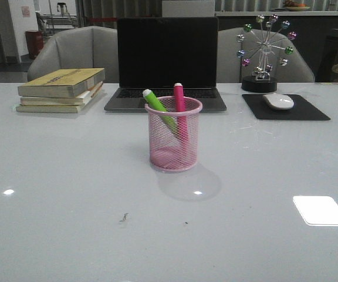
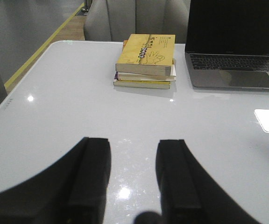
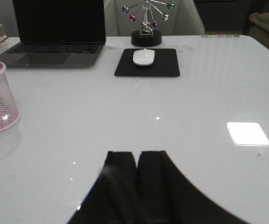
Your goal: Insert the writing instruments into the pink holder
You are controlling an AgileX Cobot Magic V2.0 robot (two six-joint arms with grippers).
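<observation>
The left claw (image 2: 133, 179) hovers spread and empty over bare bench (image 1: 69, 194). At centre, the green marker (image 1: 159, 108) leans left and the pink marker (image 1: 179, 101) stands nearly upright inside the pink cup (image 1: 173, 134). The right claw (image 3: 138, 179), pinched closed on nothing, sits nearer the cup.

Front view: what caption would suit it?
Green highlighter and pink highlighter stand in the pink mesh cup before a laptop.

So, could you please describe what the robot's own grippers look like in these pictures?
Only the wrist views show them. The left gripper has two broad, matte black fingers with squared tips and flared outer sides. The right gripper has the same black fingers. No cables or markings are visible, and the arms themselves are out of view.
</observation>
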